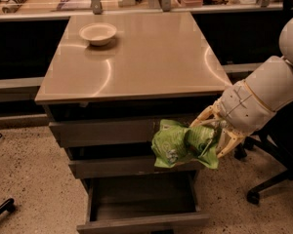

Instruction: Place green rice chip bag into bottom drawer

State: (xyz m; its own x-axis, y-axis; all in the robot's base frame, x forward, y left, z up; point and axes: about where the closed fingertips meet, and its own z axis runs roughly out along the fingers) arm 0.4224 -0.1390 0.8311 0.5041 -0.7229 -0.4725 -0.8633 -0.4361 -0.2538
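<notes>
Camera view, the only 1. The gripper (212, 138) hangs in front of the cabinet at middle-drawer height, right of centre, clamped on the green rice chip bag (182, 145). The bag is airborne above the bottom drawer (136, 222), which stands pulled open.

Step in hand, as I judge it: carry, with release not yet done. Next I must lower the bag into the dark interior, then let go.

The cabinet top (146, 67) carries 1 bowl (98, 33). The floor (29, 169) is speckled, and an office chair (271, 179) stands at right.
</notes>
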